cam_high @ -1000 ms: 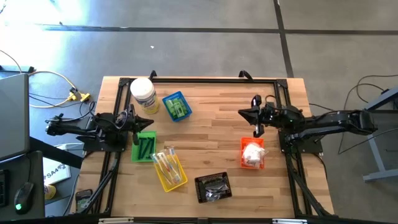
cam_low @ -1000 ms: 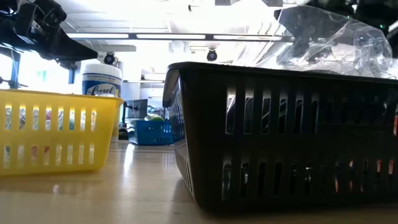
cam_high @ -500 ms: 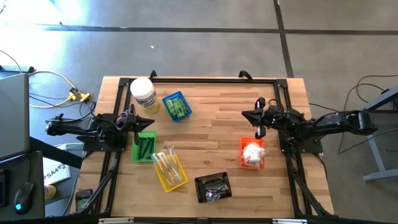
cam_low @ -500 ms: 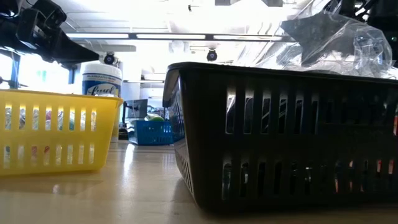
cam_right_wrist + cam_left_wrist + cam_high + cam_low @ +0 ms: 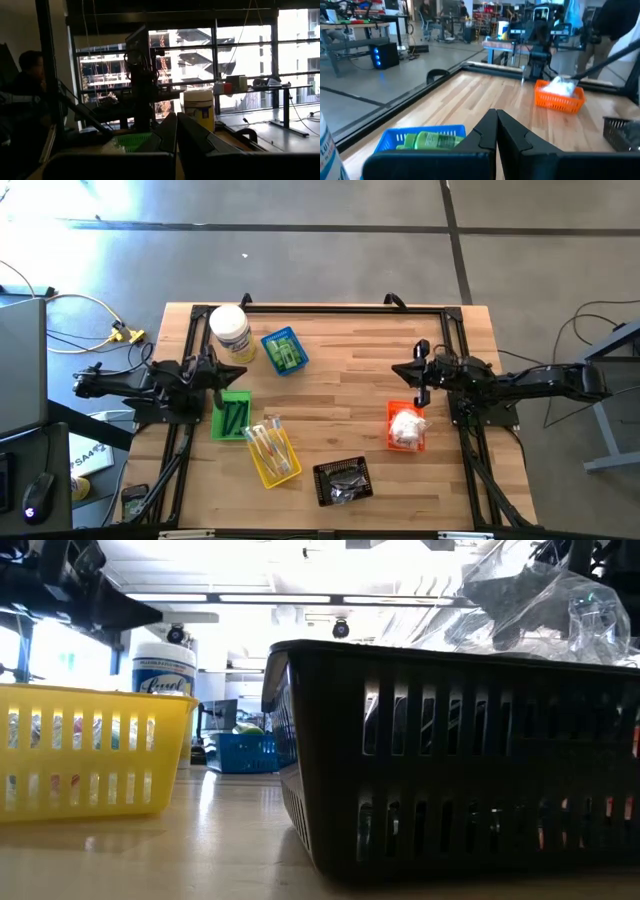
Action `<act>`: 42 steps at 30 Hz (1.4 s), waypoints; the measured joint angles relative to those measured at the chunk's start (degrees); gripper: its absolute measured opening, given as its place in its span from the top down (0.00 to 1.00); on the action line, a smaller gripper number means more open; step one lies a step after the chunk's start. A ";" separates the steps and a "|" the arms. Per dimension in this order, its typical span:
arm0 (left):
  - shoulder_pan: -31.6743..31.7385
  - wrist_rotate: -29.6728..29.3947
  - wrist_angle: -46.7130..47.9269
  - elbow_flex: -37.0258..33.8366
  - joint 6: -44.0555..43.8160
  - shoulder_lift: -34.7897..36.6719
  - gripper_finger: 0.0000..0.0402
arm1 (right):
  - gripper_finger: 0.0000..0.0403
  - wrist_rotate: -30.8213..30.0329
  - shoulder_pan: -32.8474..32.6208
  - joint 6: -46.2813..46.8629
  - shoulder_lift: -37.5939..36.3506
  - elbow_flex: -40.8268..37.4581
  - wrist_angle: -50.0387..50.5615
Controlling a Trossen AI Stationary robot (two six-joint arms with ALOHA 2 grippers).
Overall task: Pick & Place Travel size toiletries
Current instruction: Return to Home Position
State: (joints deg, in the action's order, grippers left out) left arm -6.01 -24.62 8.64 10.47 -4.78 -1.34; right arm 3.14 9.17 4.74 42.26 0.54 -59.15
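The toiletries lie sorted in baskets on the table. Green bottles point(image 5: 284, 352) sit in the blue basket point(image 5: 270, 340). Dark green razors are in the green basket, clear-wrapped sticks point(image 5: 268, 445) in the yellow basket, and white puffy packets point(image 5: 405, 425) in the orange basket point(image 5: 392, 412). Grey bits in clear wrap point(image 5: 540, 600) fill the black basket point(image 5: 343, 480). My left gripper point(image 5: 240, 372) hovers shut just beyond the green basket's far edge, holding nothing. My right gripper point(image 5: 395, 370) hovers shut beyond the orange basket, also holding nothing.
A big white jar point(image 5: 230, 332) with a yellow label stands near the far left corner, beside the blue basket. A black metal frame point(image 5: 340, 308) runs along the table's edges. Bare wood lies in the middle point(image 5: 340, 380) between the two arms.
My right gripper has drawn back a little toward the table's right edge and slightly toward the near edge, staying shut. My left gripper has risen slightly. The baskets and their contents have kept still.
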 joint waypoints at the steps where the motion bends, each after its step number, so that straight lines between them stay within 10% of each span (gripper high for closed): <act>1: 0.00 0.08 0.24 0.46 -0.30 -0.02 1.00 | 0.99 -0.06 0.00 0.75 -0.01 0.00 -0.10; 23: -0.01 4.93 6.48 1.32 -2.44 -7.79 1.00 | 0.99 -4.42 -0.54 7.89 3.93 -0.22 3.59; 32: -0.01 11.90 2.52 1.32 8.89 -1.58 1.00 | 0.99 -7.11 0.82 1.82 -8.95 -0.22 5.59; 42: -0.01 11.56 6.98 1.55 9.08 0.92 1.00 | 0.99 -5.72 4.01 2.64 -32.96 -0.22 39.25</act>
State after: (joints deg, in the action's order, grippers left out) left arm -6.02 -13.06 15.62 12.03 4.29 -0.43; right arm -2.58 13.18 7.39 9.30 0.32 -19.91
